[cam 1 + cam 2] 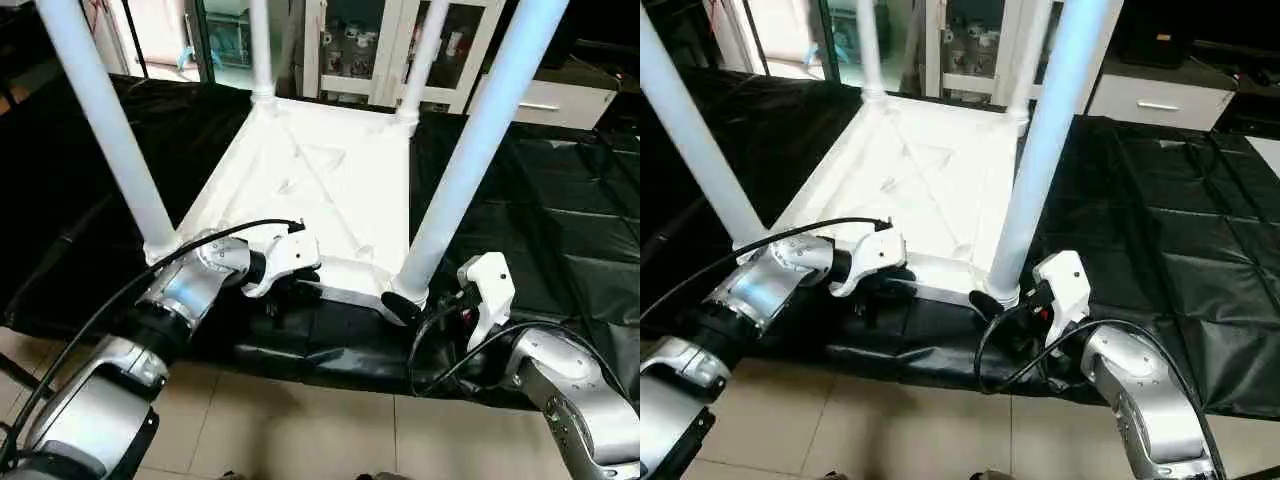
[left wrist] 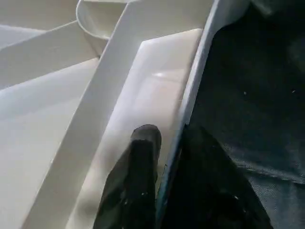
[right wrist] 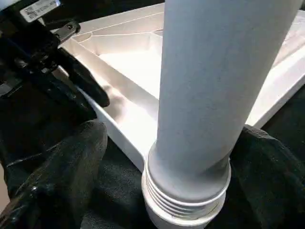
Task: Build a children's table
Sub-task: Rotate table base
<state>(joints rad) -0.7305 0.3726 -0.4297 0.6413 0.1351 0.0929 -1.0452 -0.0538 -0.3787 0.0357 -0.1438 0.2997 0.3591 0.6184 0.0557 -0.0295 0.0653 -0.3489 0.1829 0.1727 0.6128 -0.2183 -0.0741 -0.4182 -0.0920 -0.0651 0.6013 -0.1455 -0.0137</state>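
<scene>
At lower left of the head view, the left gripper [image 1: 292,283] straddles the near rim of the upturned table top [image 1: 330,175], one finger [image 2: 143,157] inside, pinching narrow. Centre frame, all four legs stand upright. At lower right, the right gripper [image 3: 157,157] brackets the near-right leg [image 1: 470,150] wide, pads apart from it.

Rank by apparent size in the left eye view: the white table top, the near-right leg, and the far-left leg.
1. Table top, covering the most area.
2. Near-right leg, long and thick, though it stands closest to the camera.
3. Far-left leg, thinnest and shortest showing; distance and the picture's edge make its true size unsure.
</scene>
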